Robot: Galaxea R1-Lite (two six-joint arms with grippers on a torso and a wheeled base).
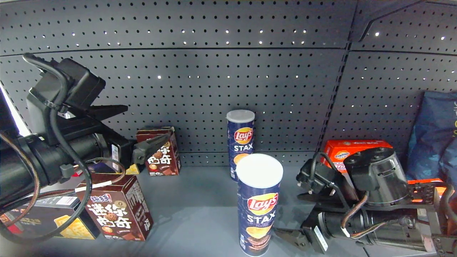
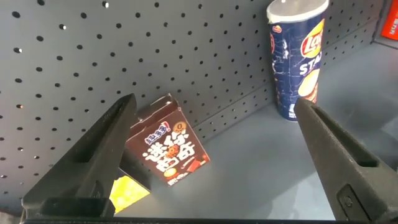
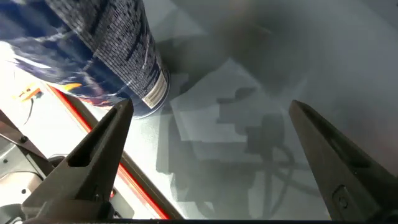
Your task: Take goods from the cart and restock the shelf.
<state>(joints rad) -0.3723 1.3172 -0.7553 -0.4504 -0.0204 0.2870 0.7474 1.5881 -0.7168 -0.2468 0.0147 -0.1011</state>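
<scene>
- The left gripper [image 2: 214, 102] is held wide open above the shelf [image 1: 200, 203], with nothing between its fingers.
- In the head view it is seen at the left, just in front of the rear brown box [image 1: 162, 153], which stands upright against the pegboard [image 1: 214, 82].
- In the left wrist view that brown box [image 2: 166, 148] is seen between the fingers, and the rear can [image 2: 297, 59] stands farther along the pegboard.
- The right gripper [image 3: 210, 106] is also wide open and empty; bare shelf is seen between its fingers.
- It is held low at the shelf's front, just to the right of the front can [image 1: 259, 207]; whether a finger touches the can cannot be told.
- In the right wrist view the can's base [image 3: 118, 56] is seen just beside one finger.
- Both cans stand upright mid-shelf with lids on, the rear can [image 1: 240, 142] directly behind the front one and close to the pegboard.
- A second brown box [image 1: 119, 210] stands at the front left, with a dark cracker box [image 1: 46, 217] just beside it.
- An orange box [image 1: 351, 150] is placed at the back right, behind the right arm, and a blue bag [image 1: 433, 132] leans farther right.
</scene>
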